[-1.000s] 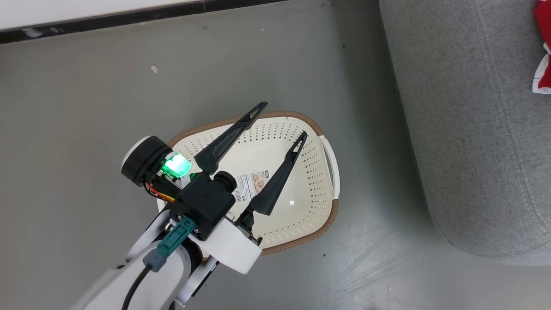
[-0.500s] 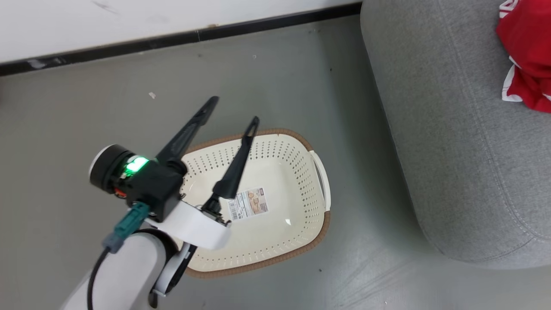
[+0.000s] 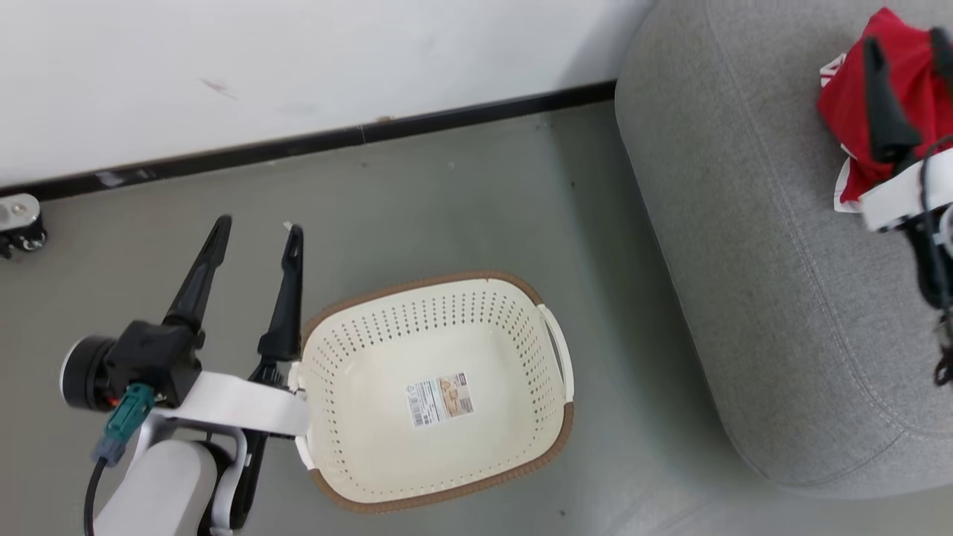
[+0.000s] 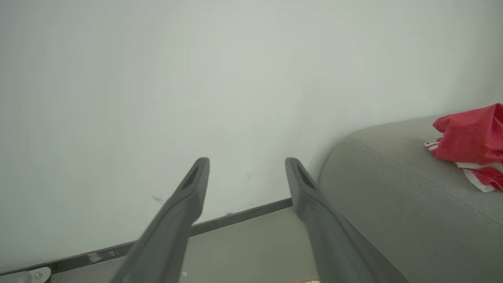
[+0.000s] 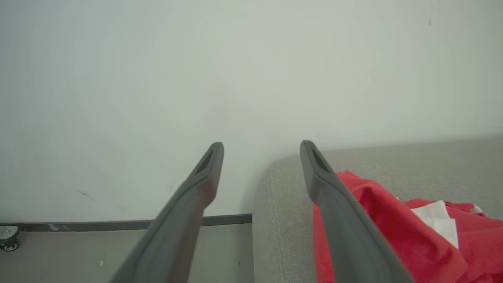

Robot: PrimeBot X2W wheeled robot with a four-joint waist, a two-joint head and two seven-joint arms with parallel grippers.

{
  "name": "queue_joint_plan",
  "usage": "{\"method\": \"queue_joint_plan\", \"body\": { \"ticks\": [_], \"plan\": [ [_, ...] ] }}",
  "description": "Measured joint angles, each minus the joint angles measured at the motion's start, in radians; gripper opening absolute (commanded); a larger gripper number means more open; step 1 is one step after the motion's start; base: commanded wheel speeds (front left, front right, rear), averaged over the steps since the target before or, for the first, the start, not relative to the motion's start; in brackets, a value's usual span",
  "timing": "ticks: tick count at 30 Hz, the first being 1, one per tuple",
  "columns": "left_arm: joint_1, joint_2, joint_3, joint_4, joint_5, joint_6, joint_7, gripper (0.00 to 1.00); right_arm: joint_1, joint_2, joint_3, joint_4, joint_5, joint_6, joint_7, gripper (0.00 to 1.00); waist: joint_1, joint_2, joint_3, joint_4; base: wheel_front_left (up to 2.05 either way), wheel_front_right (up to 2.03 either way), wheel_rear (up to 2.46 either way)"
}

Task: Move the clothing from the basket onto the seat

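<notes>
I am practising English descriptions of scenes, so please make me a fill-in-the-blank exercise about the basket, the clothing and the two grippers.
1. Inside the basket there is no clothing, only a paper ____ on its floor.
2. The clothing lying on the seat is mostly ____ in colour.
3. The left gripper and the right gripper both have their jaws ____.

Missing words: label; red; open.

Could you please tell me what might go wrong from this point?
1. The right gripper has its open fingers close over the clothing on the seat; pulling away, one could snag the fabric and drag it.
2. The left gripper sits right beside the basket, so a swing might knock it.
</notes>
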Motion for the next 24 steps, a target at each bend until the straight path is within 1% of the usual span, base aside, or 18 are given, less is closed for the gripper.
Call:
{"method": "queue_joint_plan", "body": {
  "ticks": [7, 14, 19, 24],
  "plan": [
    [0.071, 0.002, 0.037, 0.048, -0.014, 0.026, -0.021, 1.00, 0.094, 0.060, 0.021, -0.098, -0.006, 0.000, 0.000, 1.00, 0.0000, 0.0000, -0.068, 0.020, 0.00, 0.00, 0.00],
    [0.143, 0.000, 0.071, 0.085, -0.031, 0.049, -0.031, 1.00, 0.212, 0.131, 0.018, -0.180, -0.050, 0.000, 0.000, 1.00, 0.0000, 0.0000, -0.136, 0.047, 0.00, 0.00, 0.00],
    [0.180, -0.002, 0.093, 0.095, -0.046, 0.057, -0.040, 1.00, 0.303, 0.176, 0.033, -0.231, -0.104, 0.000, 0.000, 1.00, 0.0000, 0.0000, -0.183, 0.068, 0.00, 0.00, 0.00],
    [0.213, -0.004, 0.106, 0.104, -0.051, 0.058, -0.047, 1.00, 0.388, 0.197, 0.032, -0.276, -0.150, 0.000, 0.000, 1.00, 0.0000, 0.0000, -0.228, 0.089, 0.00, 0.00, 0.00]
  ]
}}
